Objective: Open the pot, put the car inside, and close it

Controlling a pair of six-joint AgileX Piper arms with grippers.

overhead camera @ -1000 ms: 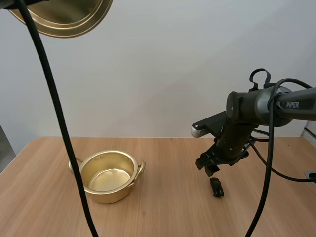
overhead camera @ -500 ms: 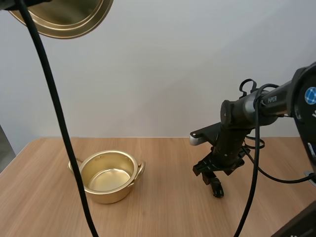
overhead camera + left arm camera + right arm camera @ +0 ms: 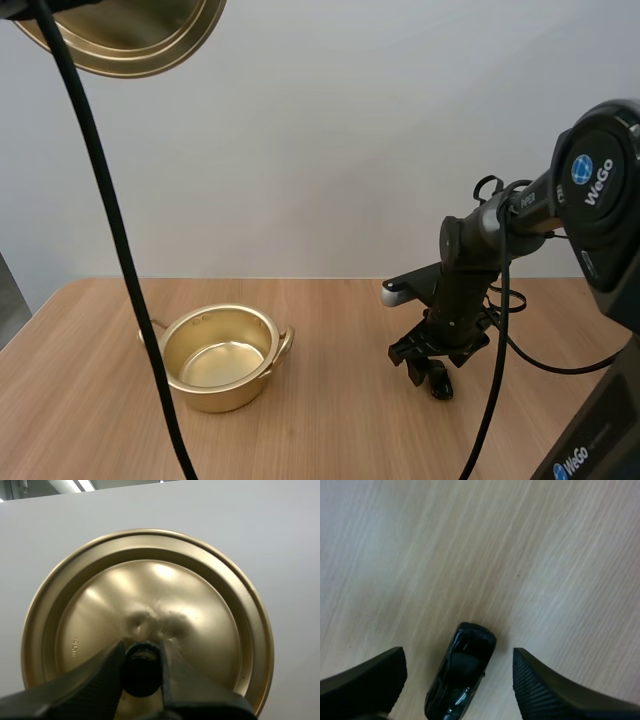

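The gold pot (image 3: 220,355) stands open on the wooden table at the left, with nothing in it. Its gold lid (image 3: 125,35) hangs high above, tilted; my left gripper (image 3: 141,667) is shut on the lid's black knob (image 3: 141,670). A small black toy car (image 3: 439,381) lies on the table to the right. My right gripper (image 3: 425,370) is low over it, open, and the car (image 3: 461,672) lies between the two fingers (image 3: 555,690), not pinched.
The wooden table (image 3: 330,430) has bare room between the pot and the car. A plain white wall stands behind it. The table's left edge lies just beyond the pot.
My right gripper has come down and a little left, from above the car to around it. The lid and the pot have stayed where they were.
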